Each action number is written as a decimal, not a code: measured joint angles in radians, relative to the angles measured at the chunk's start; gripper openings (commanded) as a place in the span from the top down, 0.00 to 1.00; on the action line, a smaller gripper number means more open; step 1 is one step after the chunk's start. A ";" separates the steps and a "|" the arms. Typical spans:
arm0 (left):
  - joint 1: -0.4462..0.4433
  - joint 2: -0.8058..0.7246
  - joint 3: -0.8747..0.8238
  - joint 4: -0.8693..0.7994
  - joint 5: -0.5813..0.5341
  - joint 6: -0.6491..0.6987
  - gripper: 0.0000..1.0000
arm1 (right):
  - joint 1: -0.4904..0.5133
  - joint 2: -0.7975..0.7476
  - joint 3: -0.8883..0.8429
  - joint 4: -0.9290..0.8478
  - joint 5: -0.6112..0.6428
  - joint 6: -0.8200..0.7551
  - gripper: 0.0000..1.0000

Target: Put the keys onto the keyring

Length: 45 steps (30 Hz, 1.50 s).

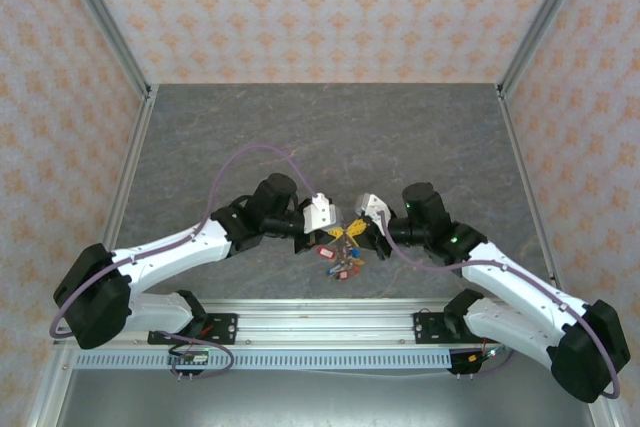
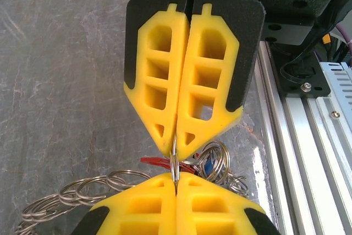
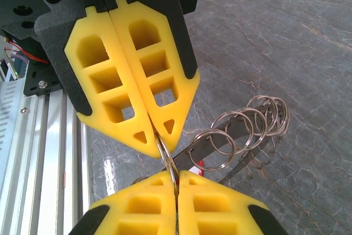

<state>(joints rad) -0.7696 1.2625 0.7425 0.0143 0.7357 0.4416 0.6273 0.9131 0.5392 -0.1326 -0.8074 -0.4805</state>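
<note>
The keyring (image 1: 345, 245) is seen between the two arms, near the front edge of the table (image 1: 300, 127). Its wire is pinched edge-on by the left gripper (image 2: 176, 179) and the right gripper (image 3: 177, 175) — the left shut on it, the right still closing — and runs tip to tip, with coloured tags (image 1: 338, 269) trailing toward the bases.

Far bench (image 1: 330, 127) lies open. Near the front rail (image 1: 320, 322), left pincer (image 2: 176, 179) and right pincer (image 3: 177, 175) meet tip to tip over the keyring (image 1: 342, 252), blocking the middle.
</note>
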 measured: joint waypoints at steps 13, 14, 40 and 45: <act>-0.001 0.000 -0.026 0.059 -0.014 -0.015 1.00 | -0.016 -0.013 -0.023 0.021 0.011 0.049 0.96; -0.001 0.000 -0.026 0.061 -0.015 -0.015 1.00 | -0.016 -0.013 -0.023 0.020 0.014 0.051 0.96; -0.001 0.000 -0.050 0.115 -0.040 -0.048 1.00 | -0.024 0.031 0.016 -0.044 0.102 0.155 0.78; -0.001 0.000 -0.050 0.114 -0.037 -0.048 1.00 | -0.029 -0.012 0.029 -0.099 0.095 0.074 0.75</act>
<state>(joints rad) -0.7704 1.2629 0.6926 0.1284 0.6987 0.3939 0.5983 0.9009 0.5682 -0.2314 -0.7120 -0.4065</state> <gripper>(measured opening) 0.040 0.247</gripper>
